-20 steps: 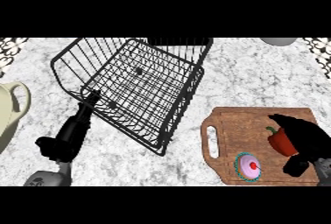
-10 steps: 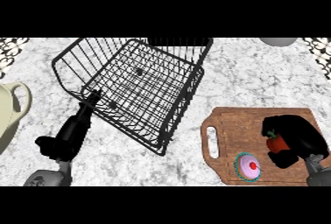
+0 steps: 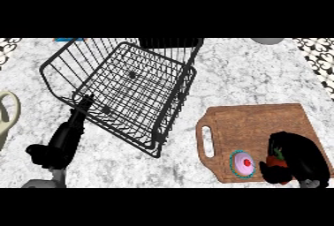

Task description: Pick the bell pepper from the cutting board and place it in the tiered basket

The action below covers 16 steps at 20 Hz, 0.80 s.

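A red bell pepper [image 3: 276,161] with a green stem shows at the near right of the wooden cutting board [image 3: 254,123]. My right hand [image 3: 297,156] is curled round it and hides most of it. The black wire tiered basket [image 3: 127,81] stands at the centre left, tilted in this view. My left hand [image 3: 65,137] rests at the basket's near left corner, fingers straight and pointing up towards the wire.
A pink cupcake with a red cherry on a teal liner [image 3: 245,162] sits on the board just left of the pepper. A cream jug [image 3: 5,119] shows at the left edge. A grey object [image 3: 267,40] lies at the far right.
My right hand has closed round the pepper and drawn it towards the board's near right edge. The left hand has not moved.
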Motion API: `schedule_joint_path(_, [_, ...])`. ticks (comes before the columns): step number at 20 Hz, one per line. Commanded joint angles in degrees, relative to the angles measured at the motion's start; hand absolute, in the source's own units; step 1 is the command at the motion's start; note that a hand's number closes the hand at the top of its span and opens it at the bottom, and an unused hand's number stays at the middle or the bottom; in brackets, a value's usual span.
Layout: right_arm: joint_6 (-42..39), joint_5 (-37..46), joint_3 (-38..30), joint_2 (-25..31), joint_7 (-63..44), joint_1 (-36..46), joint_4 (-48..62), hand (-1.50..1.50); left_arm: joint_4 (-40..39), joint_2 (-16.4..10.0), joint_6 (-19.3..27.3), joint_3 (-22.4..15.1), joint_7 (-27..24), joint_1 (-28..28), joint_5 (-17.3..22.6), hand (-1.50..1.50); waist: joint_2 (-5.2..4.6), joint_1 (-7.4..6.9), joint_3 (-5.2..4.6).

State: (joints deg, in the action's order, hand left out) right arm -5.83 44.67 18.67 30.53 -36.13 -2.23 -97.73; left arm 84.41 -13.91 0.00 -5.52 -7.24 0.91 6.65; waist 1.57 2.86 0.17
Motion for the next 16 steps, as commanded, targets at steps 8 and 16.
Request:
schedule_joint_path(8, [9.3,13.8,9.0,-12.7,-22.9,-13.4,-32.5,1.50,-2.9,1.0,-1.4,-0.7,2.4,1.7,0.4,0.00,-1.14,-0.06,-0.31])
schedule_joint_path(16, [0.9,23.3,16.3,-17.9,-29.9,-2.6,-48.4,1.50,-3.4,2.3,-1.7,-2.2,3.4,3.2,-0.8,0.00,-1.30,-1.73,-0.40])
